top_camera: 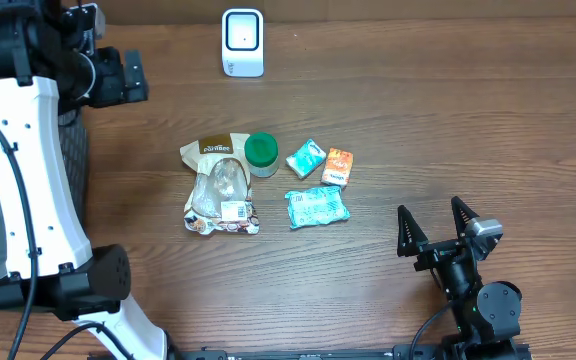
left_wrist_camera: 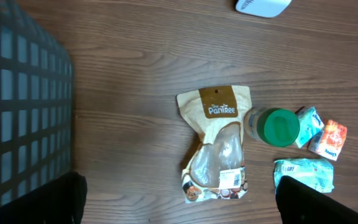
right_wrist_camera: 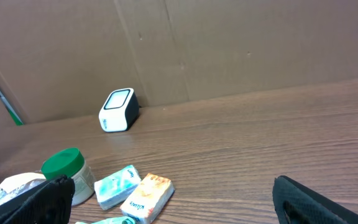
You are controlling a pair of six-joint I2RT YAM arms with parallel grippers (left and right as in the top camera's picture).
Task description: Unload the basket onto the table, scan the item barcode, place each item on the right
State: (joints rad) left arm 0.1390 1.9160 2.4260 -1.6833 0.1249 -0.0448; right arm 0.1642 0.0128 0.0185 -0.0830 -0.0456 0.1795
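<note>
Left wrist view: the left gripper was seen spread wide, the snack pouch laid toward 12 o'clock.

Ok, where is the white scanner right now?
In the overhead view the white scanner stands alone at the far side of the table, slightly left of centre, beyond the green-lidded jar and the PanTree pouch.

The only words that can be read are "PanTree", in white letters on the brown top band of the clear pouch, with a smaller line above them too fine to make out. The white sticker near its bottom edge carries print too small to read. Lettering on the orange packet and the teal packet is illegible.
</note>
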